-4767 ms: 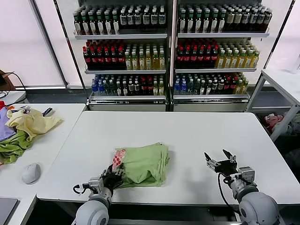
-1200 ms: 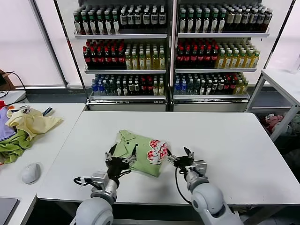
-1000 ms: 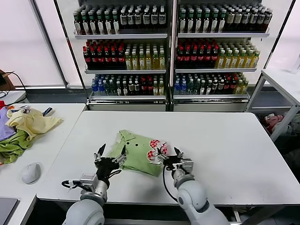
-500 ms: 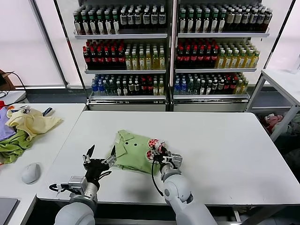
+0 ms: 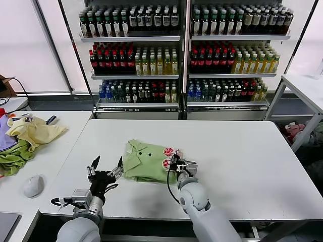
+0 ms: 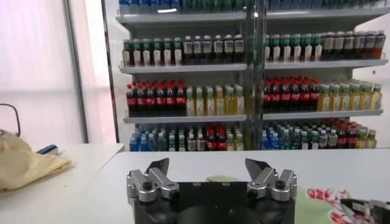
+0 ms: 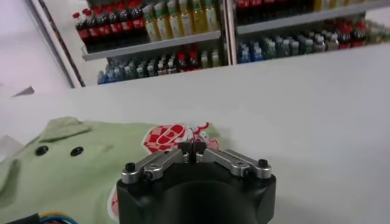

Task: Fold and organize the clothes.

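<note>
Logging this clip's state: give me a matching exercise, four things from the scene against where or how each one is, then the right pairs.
Things:
1. polo shirt
2. left gripper
3. right gripper
4. yellow garment

States:
A. open, just left of the shirt, holding nothing
B. heaped on the side table at far left
C. shut on the shirt's right edge, by the red-and-white graphic
D. folded on the white table, collar and buttons up

Pairs: 1-D, 2-A, 3-C, 4-B
</note>
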Controlling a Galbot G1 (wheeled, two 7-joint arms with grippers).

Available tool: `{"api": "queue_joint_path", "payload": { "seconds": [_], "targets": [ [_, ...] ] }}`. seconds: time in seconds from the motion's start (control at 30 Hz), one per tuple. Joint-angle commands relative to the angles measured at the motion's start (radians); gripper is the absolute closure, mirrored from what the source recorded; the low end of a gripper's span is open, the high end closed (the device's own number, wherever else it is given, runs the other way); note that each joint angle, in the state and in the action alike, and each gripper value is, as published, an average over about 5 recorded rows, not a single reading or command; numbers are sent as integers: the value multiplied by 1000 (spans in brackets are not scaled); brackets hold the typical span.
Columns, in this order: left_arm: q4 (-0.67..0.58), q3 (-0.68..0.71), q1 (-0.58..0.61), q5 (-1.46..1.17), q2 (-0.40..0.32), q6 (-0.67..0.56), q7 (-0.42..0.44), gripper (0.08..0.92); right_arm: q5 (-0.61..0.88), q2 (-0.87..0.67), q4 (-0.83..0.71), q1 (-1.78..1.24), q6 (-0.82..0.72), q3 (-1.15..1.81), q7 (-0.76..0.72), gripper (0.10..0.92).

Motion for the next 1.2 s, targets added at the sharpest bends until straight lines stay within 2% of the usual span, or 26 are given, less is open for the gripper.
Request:
{"api": "queue_joint_path", "payload": {
  "seconds": [0.03, 0.3, 0.5, 0.67, 0.87, 1.03, 1.2],
  "targets": [
    [2, -1, 0, -1, 4, -2, 0, 177, -147, -183, -122, 183, -42, -53, -224, 897],
    [2, 4, -2, -1, 3, -1, 1, 177, -184, -323, -248, 362, 6, -129, -384, 897],
    [3, 7, -2, -1, 3, 0, 2, 177, -258, -353, -311, 366, 68, -91, -448, 897],
    [6, 11, -5, 0, 3, 1, 2, 177, -284, -350, -300, 305, 128, -34, -452, 882],
    [2, 11, 0, 1, 2, 1, 3, 177, -267, -344, -137, 152, 247, 99, -371, 729],
    [-5, 7, 6, 3, 3, 0, 6, 177, -226, -344, 160, -67, 294, 245, -304, 583],
    [-12, 9, 7, 6, 0, -1, 9, 177, -190, -332, 413, -330, 249, 398, -284, 444]
  ]
}}
